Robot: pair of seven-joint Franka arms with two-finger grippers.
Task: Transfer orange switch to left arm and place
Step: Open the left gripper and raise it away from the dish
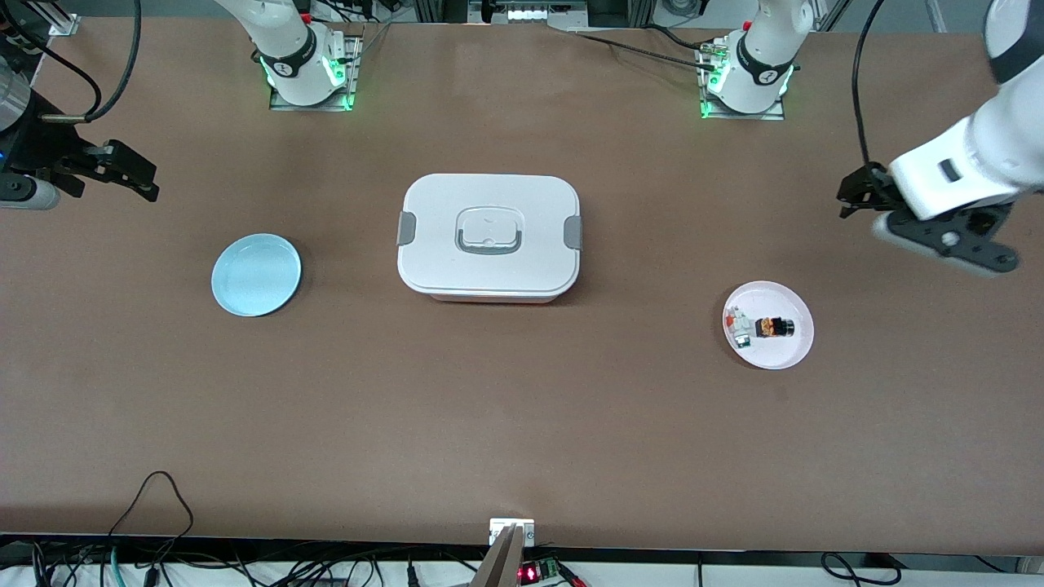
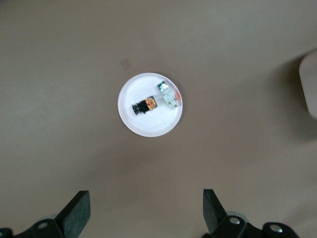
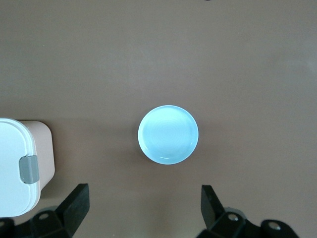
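The orange switch lies on a small pinkish-white plate toward the left arm's end of the table, beside a small red-white-green piece. The left wrist view shows the switch on that plate. The white lidded box stands at the table's middle. My left gripper is open and empty, up over bare table near the plate; its fingers show wide apart in its wrist view. My right gripper is open and empty over the table at the right arm's end.
An empty light-blue plate sits between the box and the right arm's end; it also shows in the right wrist view with the box's latched side. A box corner shows in the left wrist view.
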